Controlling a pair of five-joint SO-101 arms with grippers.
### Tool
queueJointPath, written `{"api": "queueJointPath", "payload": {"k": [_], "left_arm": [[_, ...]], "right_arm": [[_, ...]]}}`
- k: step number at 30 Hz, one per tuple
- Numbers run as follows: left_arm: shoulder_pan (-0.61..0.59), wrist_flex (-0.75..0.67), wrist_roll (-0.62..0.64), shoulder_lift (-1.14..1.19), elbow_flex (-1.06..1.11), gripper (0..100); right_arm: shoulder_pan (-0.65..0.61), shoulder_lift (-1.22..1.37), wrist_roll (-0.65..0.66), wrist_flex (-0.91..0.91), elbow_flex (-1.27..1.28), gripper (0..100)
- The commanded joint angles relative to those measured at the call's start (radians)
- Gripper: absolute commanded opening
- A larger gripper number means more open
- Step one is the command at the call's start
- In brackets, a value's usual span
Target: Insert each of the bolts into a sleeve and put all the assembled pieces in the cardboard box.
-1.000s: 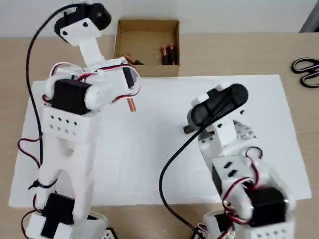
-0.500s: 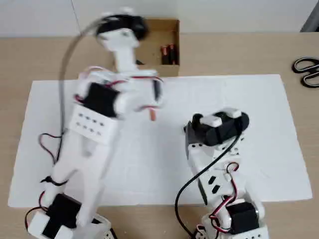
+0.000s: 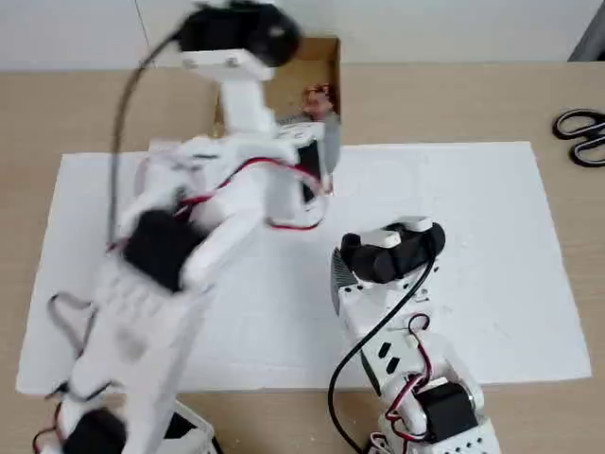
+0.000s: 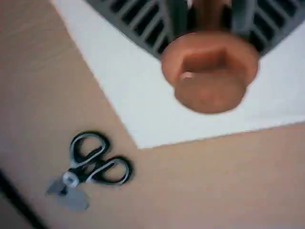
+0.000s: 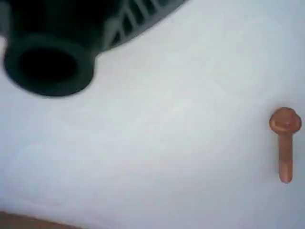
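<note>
- The bolt [image 4: 209, 71] is clamped in my left jaws, which are closed on its shaft with the flanged head sticking out.
- A second ago it hung over the left half of the white sheet [image 3: 473, 236]. I have since swung it toward the far edge of the table [image 3: 454, 104], close by the cardboard box [image 3: 333, 57].
- The sleeve [image 5: 47, 64] is pinched in my right jaws, and its bore faces outward, dark and empty.
- That arm has pulled back toward the near edge of the table, so the sleeve and the bolt are now farther apart than they were.
- Nothing is joined yet. A bolt with no sleeve does not belong in the box, so I judge it must still meet the sleeve first.
- My left arm is smeared with motion in the high view. I cannot say for sure whether the bolt is over the box or just short of it.
- A few assembled pieces [image 3: 317, 95] already lie in the box, against its right wall.
- A second bolt [image 5: 285, 148] lies loose and flat on the sheet, well apart from the sleeve, and it still needs a sleeve of its own.
- The scissors [image 4: 93, 164] lie off the sheet near the right edge of the table, clear of the work.
</note>
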Motion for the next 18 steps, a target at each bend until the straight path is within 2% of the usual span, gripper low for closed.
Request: {"api": "queueJointPath", "payload": {"k": [1,4,6,8,10,14,16,18], "left_arm": [[-0.003,-0.025,-0.008,-0.204,0.038,0],[-0.005,-0.043,-0.035,-0.324,0.177,0],[-0.035,-0.109,-0.04,-0.382,0.335,0],[-0.057,-0.238,-0.04,-0.425,0.53,0],[-0.057,-0.427,-0.04,-0.457,0.727,0],[-0.055,-0.772,-0.04,-0.471,0.992,0],[-0.055,-0.844,-0.038,-0.471,1.056,0],[-0.043,-0.848,-0.038,-0.474,1.084,0]], "right_arm": [[-0.007,-0.015,-0.009,-0.025,-0.003,0.4],[-0.007,-0.015,-0.009,-0.025,-0.003,0.4],[-0.008,-0.015,-0.009,-0.025,-0.003,0.4],[-0.021,-0.015,-0.008,-0.025,-0.003,0.4],[-0.044,-0.015,-0.006,-0.033,0.011,0.4],[-0.065,-0.015,-0.008,-0.035,0.026,0.4],[-0.065,-0.015,-0.009,-0.035,0.026,0.4],[-0.065,-0.015,-0.009,-0.035,0.026,0.4]]}}
